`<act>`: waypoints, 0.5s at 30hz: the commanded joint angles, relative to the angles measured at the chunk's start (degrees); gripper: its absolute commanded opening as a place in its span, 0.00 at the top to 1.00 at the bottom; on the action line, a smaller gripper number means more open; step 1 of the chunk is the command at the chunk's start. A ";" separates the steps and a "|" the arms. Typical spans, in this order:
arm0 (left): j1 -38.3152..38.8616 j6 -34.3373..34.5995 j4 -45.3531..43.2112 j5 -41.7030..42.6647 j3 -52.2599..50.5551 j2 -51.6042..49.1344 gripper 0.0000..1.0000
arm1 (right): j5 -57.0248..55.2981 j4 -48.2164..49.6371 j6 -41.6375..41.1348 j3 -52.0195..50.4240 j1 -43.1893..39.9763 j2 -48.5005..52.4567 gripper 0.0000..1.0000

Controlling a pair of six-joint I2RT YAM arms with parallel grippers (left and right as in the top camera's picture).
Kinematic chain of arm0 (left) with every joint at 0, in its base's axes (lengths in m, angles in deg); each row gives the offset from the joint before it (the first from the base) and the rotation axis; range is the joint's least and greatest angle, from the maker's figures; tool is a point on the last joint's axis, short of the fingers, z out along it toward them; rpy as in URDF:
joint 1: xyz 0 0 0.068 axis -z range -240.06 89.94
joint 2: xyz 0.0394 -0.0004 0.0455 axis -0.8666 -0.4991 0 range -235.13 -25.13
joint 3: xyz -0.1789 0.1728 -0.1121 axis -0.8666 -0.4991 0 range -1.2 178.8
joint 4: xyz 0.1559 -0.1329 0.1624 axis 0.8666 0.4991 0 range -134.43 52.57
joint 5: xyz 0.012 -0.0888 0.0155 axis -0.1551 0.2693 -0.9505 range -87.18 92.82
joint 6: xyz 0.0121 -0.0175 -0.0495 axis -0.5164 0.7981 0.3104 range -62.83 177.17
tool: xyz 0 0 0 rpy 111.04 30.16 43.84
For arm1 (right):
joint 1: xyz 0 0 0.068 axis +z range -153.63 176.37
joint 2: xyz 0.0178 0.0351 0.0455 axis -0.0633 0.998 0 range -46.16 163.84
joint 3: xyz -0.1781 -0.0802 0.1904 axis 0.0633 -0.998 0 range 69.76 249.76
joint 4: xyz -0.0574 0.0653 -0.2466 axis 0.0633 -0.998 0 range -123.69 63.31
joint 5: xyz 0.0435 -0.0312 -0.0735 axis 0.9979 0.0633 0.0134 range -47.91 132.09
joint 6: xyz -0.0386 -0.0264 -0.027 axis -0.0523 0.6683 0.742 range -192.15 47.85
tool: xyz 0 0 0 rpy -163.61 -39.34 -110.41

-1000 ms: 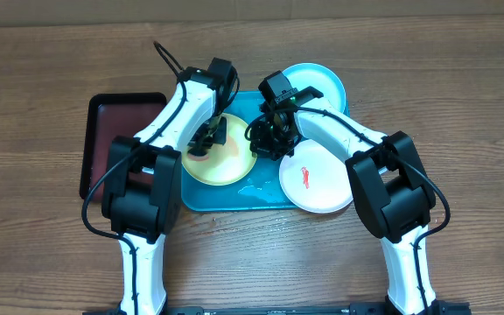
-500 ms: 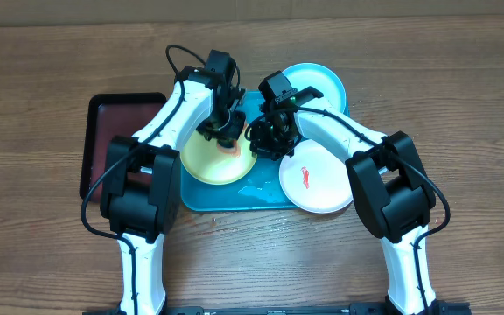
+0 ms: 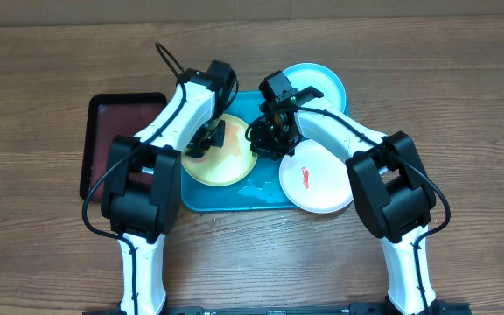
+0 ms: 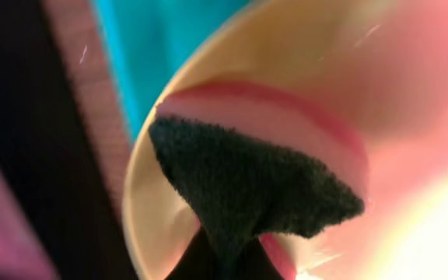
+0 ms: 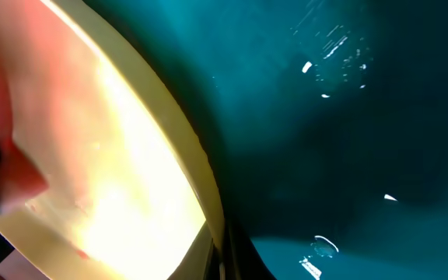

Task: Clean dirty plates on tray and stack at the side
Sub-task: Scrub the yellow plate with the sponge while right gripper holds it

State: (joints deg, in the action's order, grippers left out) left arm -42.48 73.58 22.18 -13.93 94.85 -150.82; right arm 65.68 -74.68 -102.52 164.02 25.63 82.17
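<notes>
The yellow-green plate [image 3: 226, 164] lies on the turquoise tray [image 3: 234, 196]. My left gripper [image 3: 210, 138] is shut on a sponge [image 4: 247, 187] with a dark scouring face and a pink body, pressed on the plate's left half. In the left wrist view the plate's rim [image 4: 137, 202] curves past the sponge. My right gripper [image 3: 266, 140] is shut on this plate's right rim [image 5: 187, 144], with the tray [image 5: 348, 155] beyond it. The white plate [image 3: 322, 185] carries a red smear [image 3: 305, 178] at the tray's front right. At the back right lies the pale cyan plate [image 3: 320, 83].
A black tray with a dark red inside [image 3: 112, 122] stands left of the turquoise tray. Wet spots shine on the turquoise tray's front strip [image 3: 254, 188]. Brown wood-grain tabletop [image 3: 462, 105] surrounds everything.
The left gripper swept the sponge up and right across the yellow-green plate, then came back down-left to where it was a second ago. The right gripper and all plates stayed put.
</notes>
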 commanded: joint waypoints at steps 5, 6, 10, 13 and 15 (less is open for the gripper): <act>-0.28 -5.44 6.62 12.26 -0.83 -0.59 0.96 | -1.05 -0.04 0.37 -0.68 0.24 1.03 0.96; -0.28 -9.14 6.62 17.57 -0.83 -0.59 0.96 | -1.05 -0.04 0.37 -0.68 0.24 1.03 0.96; -0.28 -19.52 2.95 31.34 -0.83 -0.59 0.96 | -1.05 -0.07 0.37 -0.68 0.24 1.03 0.96; -0.28 -20.24 -3.02 31.61 -0.83 -0.59 0.96 | -1.05 -0.11 0.37 -0.68 0.24 1.03 0.96; -0.31 -20.09 -7.52 31.58 -0.83 -0.59 0.96 | -1.05 -0.15 0.37 -0.68 0.24 1.03 0.96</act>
State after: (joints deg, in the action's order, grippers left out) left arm -42.85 57.91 18.35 11.33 94.42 -150.82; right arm 65.60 -74.90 -102.17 164.02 25.61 82.17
